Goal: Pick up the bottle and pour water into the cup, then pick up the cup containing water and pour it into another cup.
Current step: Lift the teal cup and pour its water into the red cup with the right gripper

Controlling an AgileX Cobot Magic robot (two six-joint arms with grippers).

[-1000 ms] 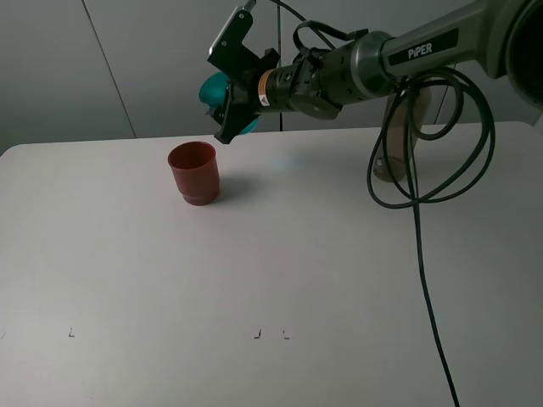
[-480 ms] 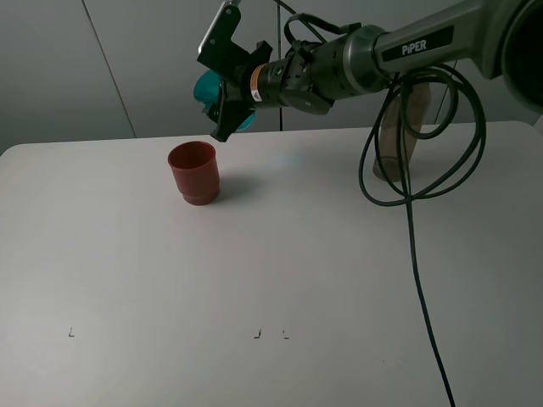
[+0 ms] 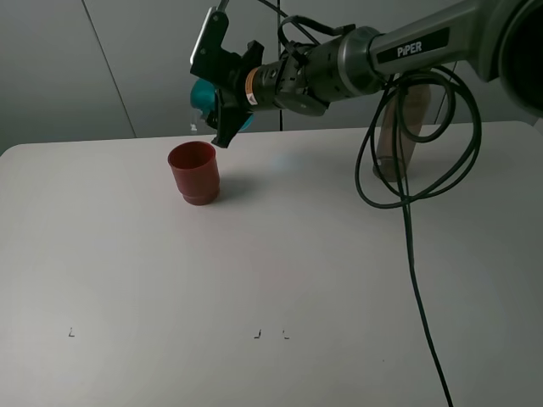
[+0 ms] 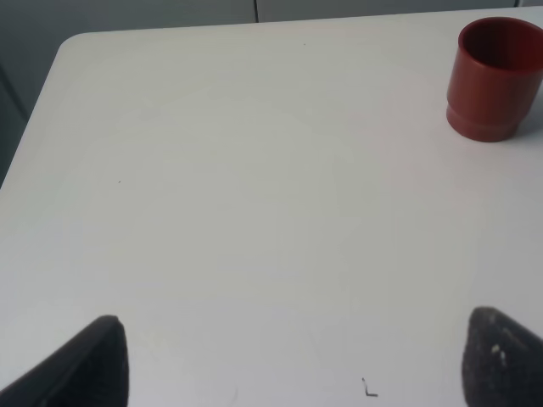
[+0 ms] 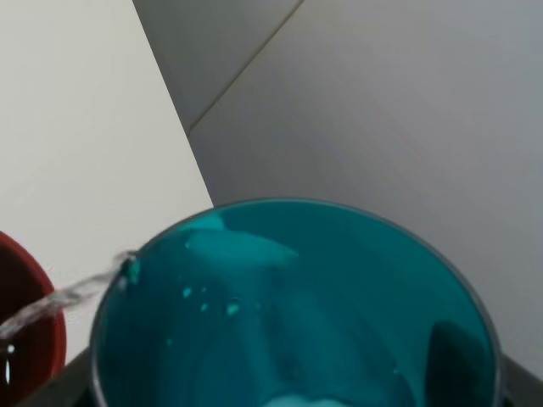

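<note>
Two dark fingertips of the left gripper (image 4: 297,360) sit at the bottom corners of its wrist view, spread wide with nothing between them, idle over the table (image 3: 297,271). Further back, left of centre in the high view, the red-brown cup (image 3: 194,172) stands upright. Just above it, toward the upper left, the right gripper (image 3: 217,93) is clamped on the teal cup (image 3: 200,91), tipped well over. A thin stream of water (image 5: 59,297) runs off its lip toward the red rim. That stream worries me: it seems to fall near the rim's edge, so a small drift or steeper tip could wet the table. Far right, the bottle (image 3: 414,114) stands behind the dangling cable (image 3: 407,220), which might nudge it if the arm swings.
</note>
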